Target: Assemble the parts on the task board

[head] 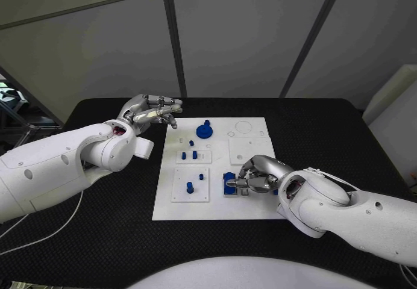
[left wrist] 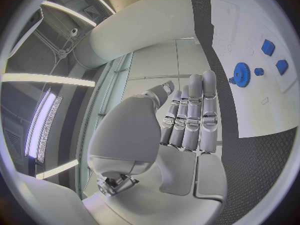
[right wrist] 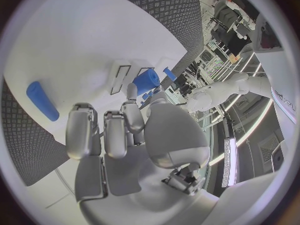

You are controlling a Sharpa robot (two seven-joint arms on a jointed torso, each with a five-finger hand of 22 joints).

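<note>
The right hand (head: pixel 257 174) hovers over the task board's (head: pixel 217 208) near right part, fingers curled round a blue part (head: pixel 229 182) (whether gripped, I cannot tell). The left hand (head: pixel 152 110) hovers beyond the board's far left corner, fingers loosely bent, holding nothing; a blue gear (head: pixel 205 130) stands nearby.

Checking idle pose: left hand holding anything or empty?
Empty. The left hand hovers off the task board's far left corner; in the left wrist view its fingers lie straight, side by side, nothing between them.
</note>
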